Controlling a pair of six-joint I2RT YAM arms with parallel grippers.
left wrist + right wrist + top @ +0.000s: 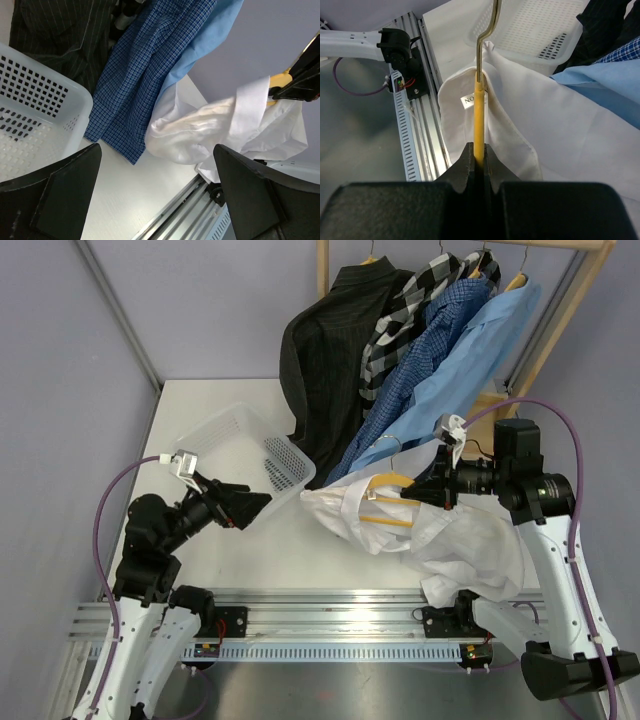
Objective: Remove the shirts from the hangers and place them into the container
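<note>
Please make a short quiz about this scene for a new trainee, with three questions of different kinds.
1. True or false: the right gripper is shut on the thin yellow hanger carrying the plain white shirt.
2. How many shirts hang on the wooden rack? A three, B four, C five.
3. Fill in: the left gripper is ____, near the white perforated plastic basket.
Key: 1 true; 2 B; 3 open.

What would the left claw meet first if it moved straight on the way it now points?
Probably the crumpled white shirt, though the hem of the dark blue small-check shirt hangs close beside that line; depth unclear.
</note>
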